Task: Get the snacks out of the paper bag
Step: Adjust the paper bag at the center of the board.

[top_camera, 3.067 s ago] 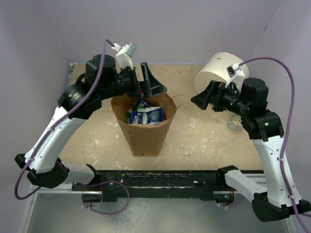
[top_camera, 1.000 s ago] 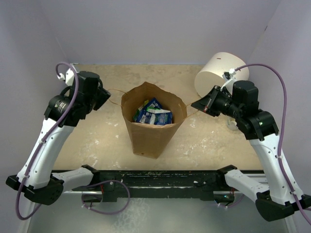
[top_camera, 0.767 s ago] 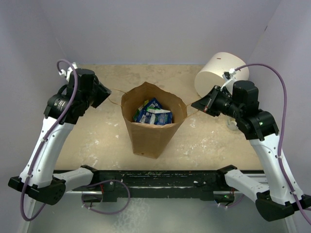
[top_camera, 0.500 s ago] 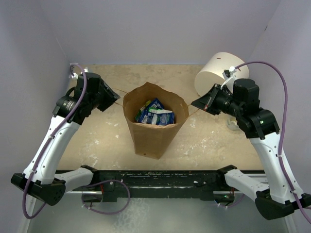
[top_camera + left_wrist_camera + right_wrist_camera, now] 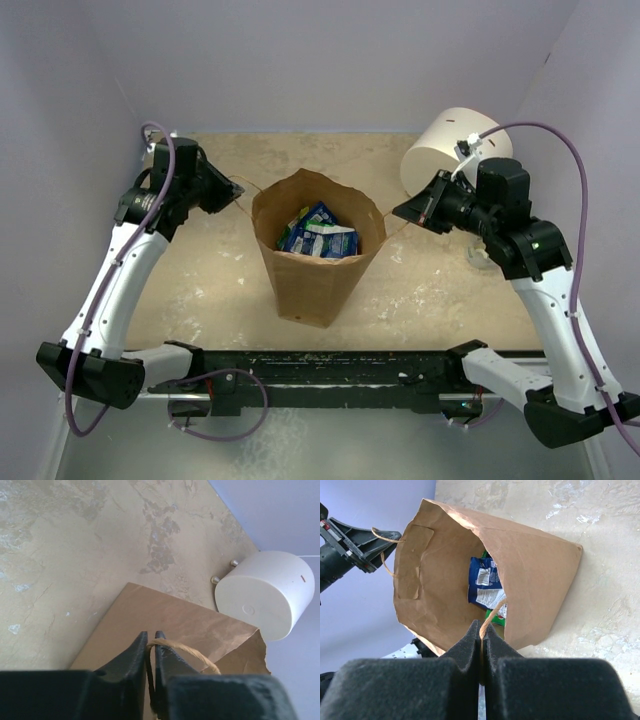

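The snacks [image 5: 318, 232] are lying inside the paper bag [image 5: 305, 290], which is standing open mid-table [image 5: 200, 290]. The left gripper [image 5: 151, 642] is pinching the left handle [image 5: 190, 651] at nine o'clock, and the right gripper [image 5: 481, 636] is pinching the right handle [image 5: 492, 614] at three. A white cylinder [image 5: 447, 150] is sitting at two o'clock, apart from the bag.

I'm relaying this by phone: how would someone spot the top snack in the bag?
Find the brown paper bag standing open mid-table. Look inside: the top packet is blue with a white panel, while the ones peeking out beneath it are green.
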Controlling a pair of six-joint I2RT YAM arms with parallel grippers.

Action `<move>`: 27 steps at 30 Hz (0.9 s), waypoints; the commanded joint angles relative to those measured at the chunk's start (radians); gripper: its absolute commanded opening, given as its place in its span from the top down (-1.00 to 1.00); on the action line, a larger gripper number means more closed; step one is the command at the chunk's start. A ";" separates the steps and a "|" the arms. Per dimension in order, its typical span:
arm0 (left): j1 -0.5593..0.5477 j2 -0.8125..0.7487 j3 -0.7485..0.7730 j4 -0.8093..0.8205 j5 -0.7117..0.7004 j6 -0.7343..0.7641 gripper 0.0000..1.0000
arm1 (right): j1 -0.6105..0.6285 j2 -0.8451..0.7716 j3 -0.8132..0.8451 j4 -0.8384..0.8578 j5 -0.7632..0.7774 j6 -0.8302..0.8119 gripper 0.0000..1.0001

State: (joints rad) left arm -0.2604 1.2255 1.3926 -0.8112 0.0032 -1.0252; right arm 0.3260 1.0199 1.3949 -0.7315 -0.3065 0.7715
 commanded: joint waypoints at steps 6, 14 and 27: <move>0.070 -0.071 0.064 0.062 0.096 0.122 1.00 | -0.008 0.051 0.073 0.031 -0.093 -0.135 1.00; 0.071 -0.128 0.102 0.000 0.207 0.215 1.00 | -0.007 0.124 0.154 -0.039 -0.089 -0.270 1.00; 0.074 0.059 0.556 -0.157 -0.063 0.321 1.00 | 0.116 0.297 0.253 0.116 -0.245 -0.198 1.00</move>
State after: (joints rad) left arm -0.1974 1.2457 1.7828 -1.0145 0.0742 -0.7536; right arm 0.3759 1.2774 1.5780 -0.7551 -0.4911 0.5034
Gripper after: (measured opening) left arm 0.009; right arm 0.009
